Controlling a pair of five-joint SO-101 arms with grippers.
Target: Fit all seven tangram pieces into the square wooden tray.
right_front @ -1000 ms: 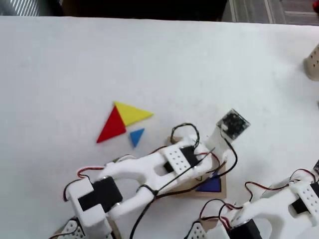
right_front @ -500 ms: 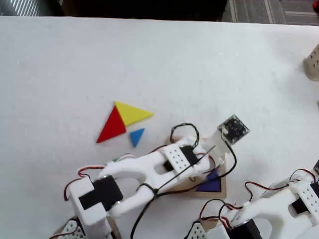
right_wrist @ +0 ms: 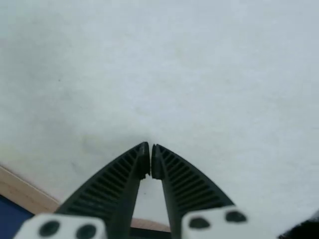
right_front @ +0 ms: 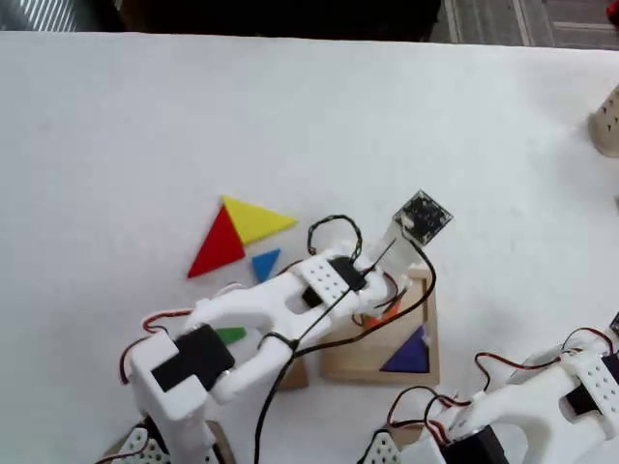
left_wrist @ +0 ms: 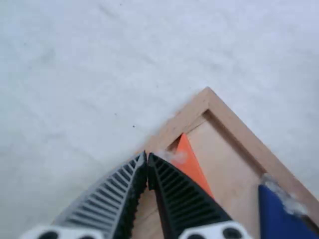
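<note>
Wooden tray [right_front: 353, 361] near front edge of surface [right_front: 145, 126], orange piece [left_wrist: 192, 162] and dark blue triangle [right_front: 409, 357] inside, left gripper [left_wrist: 147, 162] pressed together at orange piece's tip, right gripper [right_wrist: 150, 159] pressed together, red triangle [right_front: 218, 246], yellow triangle [right_front: 253, 220], light-blue triangle [right_front: 264, 264] loose mid-surface

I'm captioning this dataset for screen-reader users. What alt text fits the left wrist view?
The left hand, its fingers shut, is at the rim of the square wooden tray near one corner. An orange triangle lies inside the tray just beside the fingertips. A blue piece lies farther along in the tray, and white table surrounds it.
</note>
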